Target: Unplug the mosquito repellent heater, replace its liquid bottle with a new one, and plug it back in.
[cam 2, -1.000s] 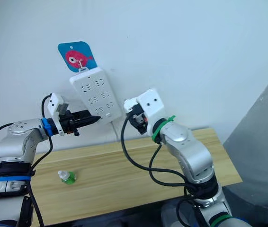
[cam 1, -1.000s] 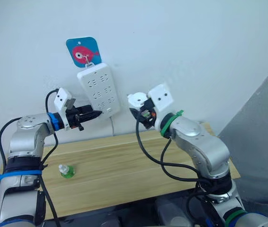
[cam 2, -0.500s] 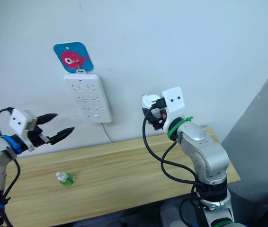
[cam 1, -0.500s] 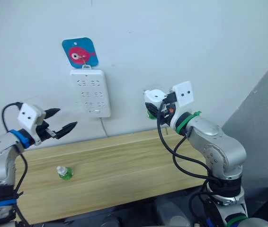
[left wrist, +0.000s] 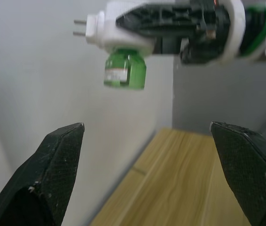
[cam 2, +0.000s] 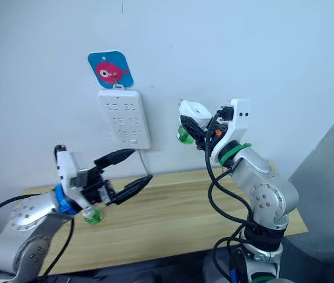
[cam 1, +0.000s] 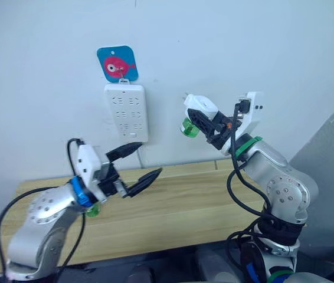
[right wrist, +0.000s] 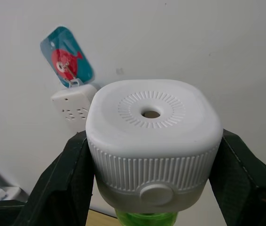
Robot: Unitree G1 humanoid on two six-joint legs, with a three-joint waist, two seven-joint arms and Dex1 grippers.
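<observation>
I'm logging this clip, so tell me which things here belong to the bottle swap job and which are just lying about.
Part of the job:
- mosquito repellent heater with its green bottle, held by the right tool
- new bottle on the wooden table
- power strip on the wall
- left tool, open

Just there:
- fish hanger above the strip

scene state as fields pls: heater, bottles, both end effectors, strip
heater: mosquito repellent heater unplugged, held in the air, prongs toward the wall
old bottle: green bottle attached under the heater
new bottle: new one on the wooden table, partly hidden by the left arm
right end effector: shut on the heater
left end effector: open, empty, above the table
power strip: hanging on the wall, sockets empty
</observation>
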